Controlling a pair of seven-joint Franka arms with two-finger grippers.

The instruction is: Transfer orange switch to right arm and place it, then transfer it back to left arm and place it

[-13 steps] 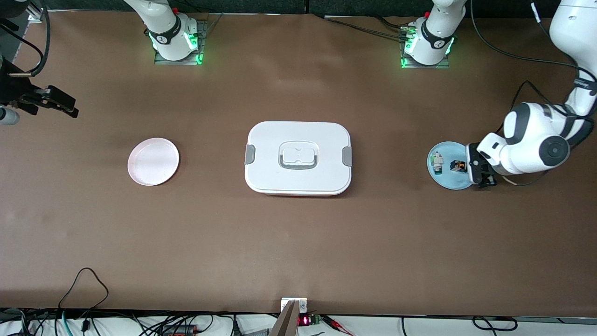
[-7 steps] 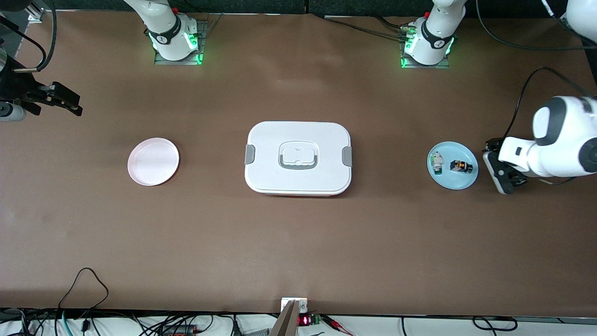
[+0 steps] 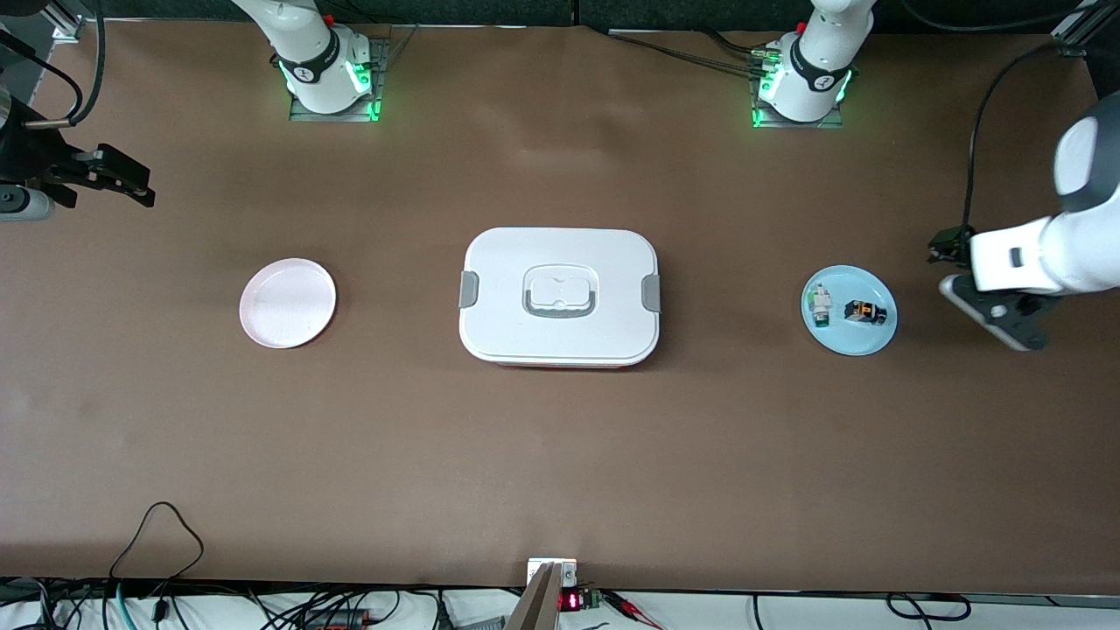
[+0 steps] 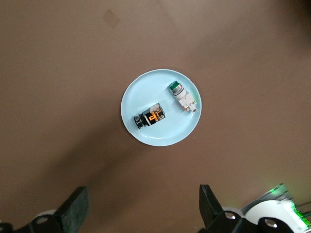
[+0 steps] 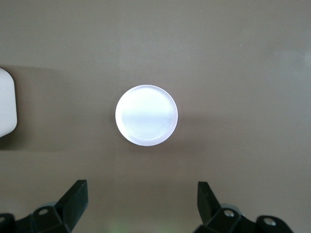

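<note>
The orange switch (image 3: 861,311) (image 4: 149,117) lies on its side on a light blue plate (image 3: 879,332) (image 4: 146,87) toward the left arm's end of the table. My left gripper (image 3: 993,313) (image 4: 144,208) hangs open and empty above bare table beside that plate, on the side away from the box. The white box (image 3: 560,297) with grey clasps sits shut in the middle of the table; its corner (image 5: 7,109) shows in the right wrist view. My right gripper (image 3: 127,182) (image 5: 143,206) is open and empty, high over the table's right-arm end.
A small white-and-green part (image 3: 820,304) (image 4: 183,96) shares the blue plate. An empty pink plate (image 3: 287,303) (image 5: 146,115) lies between the box and the right arm's end. Cables run along the table edge nearest the front camera.
My left gripper has drawn back from over the blue plate's edge toward the left arm's end of the table. The right gripper has shifted only slightly.
</note>
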